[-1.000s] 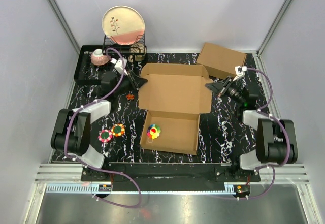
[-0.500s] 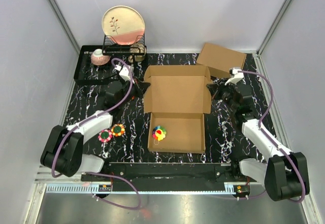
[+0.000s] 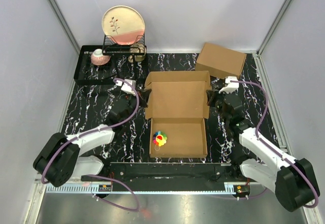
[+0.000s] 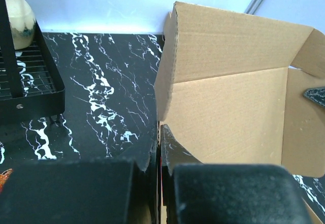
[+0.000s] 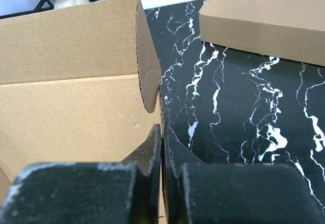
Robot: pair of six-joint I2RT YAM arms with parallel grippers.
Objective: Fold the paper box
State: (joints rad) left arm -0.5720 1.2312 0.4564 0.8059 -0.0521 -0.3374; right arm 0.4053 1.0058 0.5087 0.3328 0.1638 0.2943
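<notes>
The paper box [image 3: 177,99] lies open in the middle of the table, its lid panel raised and its tray towards me. A multicoloured toy [image 3: 160,138] lies in the tray. My left gripper [image 3: 143,96] is shut on the lid's left edge; in the left wrist view its fingers [image 4: 160,132] pinch the cardboard [image 4: 228,112]. My right gripper [image 3: 209,96] is shut on the lid's right edge; in the right wrist view it [image 5: 163,132] clamps the cardboard wall [image 5: 71,102] just below the rounded side flap.
A second, made-up brown box [image 3: 221,60] sits at the back right, also in the right wrist view [image 5: 264,16]. A black dish rack [image 3: 86,74] with a plate [image 3: 123,25] and a pink bowl [image 3: 100,57] stands at the back left.
Both arms have reached further in and drawn towards me, still holding the lid's side edges. The lid has tipped up and the box has slid nearer. The small flower toys are now hidden.
</notes>
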